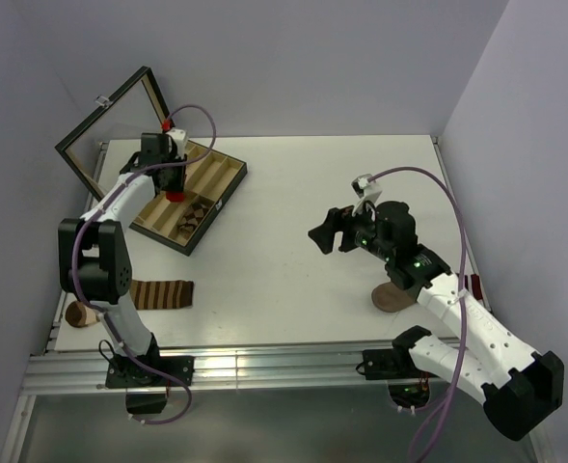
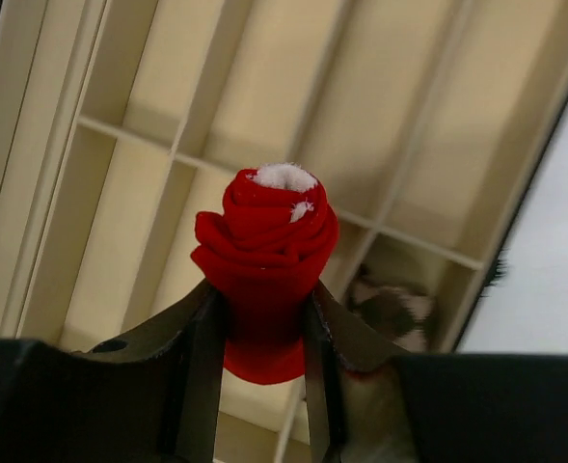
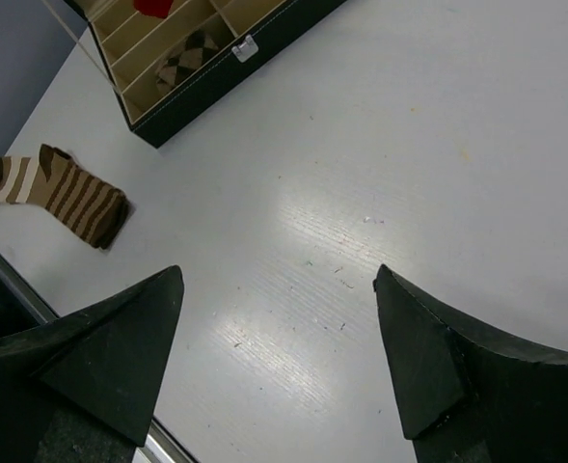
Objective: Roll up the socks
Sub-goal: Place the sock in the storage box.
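My left gripper is shut on the rolled red sock, white cuff at the roll's core, and holds it over a compartment of the open divided box. In the top view the red sock hangs just below the left gripper. The argyle sock lies rolled in a near compartment; it also shows in the left wrist view and the right wrist view. My right gripper is open and empty above the table's middle right; its fingers frame bare table.
A brown-and-cream striped sock lies at the near left, also in the right wrist view. A plain tan-brown sock lies under the right arm. The striped sock's brown toe lies at the table's near left corner. The box lid stands open.
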Available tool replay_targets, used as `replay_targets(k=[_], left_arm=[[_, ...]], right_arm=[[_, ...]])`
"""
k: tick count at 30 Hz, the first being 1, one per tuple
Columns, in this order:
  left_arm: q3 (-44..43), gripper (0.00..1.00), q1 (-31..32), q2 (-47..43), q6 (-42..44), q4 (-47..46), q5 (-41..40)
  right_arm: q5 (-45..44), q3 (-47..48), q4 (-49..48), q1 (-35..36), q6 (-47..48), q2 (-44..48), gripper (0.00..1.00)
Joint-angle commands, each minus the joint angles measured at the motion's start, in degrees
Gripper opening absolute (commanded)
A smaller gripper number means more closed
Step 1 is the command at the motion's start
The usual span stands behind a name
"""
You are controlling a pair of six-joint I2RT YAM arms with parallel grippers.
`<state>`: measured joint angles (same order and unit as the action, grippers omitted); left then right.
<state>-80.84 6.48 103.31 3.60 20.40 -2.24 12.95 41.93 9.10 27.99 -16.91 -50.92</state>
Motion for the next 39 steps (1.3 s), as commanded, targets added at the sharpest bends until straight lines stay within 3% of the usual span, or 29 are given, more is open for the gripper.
replay_targets(k=[1, 15, 24, 34, 39], left_arm=[[2.25, 0.00, -2.34, 0.67, 3.87, -4.14, 3.12], [12.54, 0.00, -3.14, -2.40, 8.62, -5.90, 2.86], [12.20, 0.00, -2.53, -2.32, 8.27, -2.21, 3.48], [11.23, 0.00, -2.61, 2.77, 8.00, -0.02, 2.50], [6.50, 0.00, -2.79, 8.39, 8.01, 3.67, 2.50]], right_arm=[[1.55, 0.17, -1.28, 0.05, 1.79, -0.94, 0.87], [1.73, -0.01, -1.45, 0.05, 2.93, -2.96, 0.86], [0.76, -1.76, -2.16, 0.14, 2.93, -1.03, 0.85], [0.94, -2.56, -2.95, 0.22, 2.93, -0.24, 0.85], [0.67, -3.00, -3.21, 0.31, 3.11, 0.11, 0.85]])
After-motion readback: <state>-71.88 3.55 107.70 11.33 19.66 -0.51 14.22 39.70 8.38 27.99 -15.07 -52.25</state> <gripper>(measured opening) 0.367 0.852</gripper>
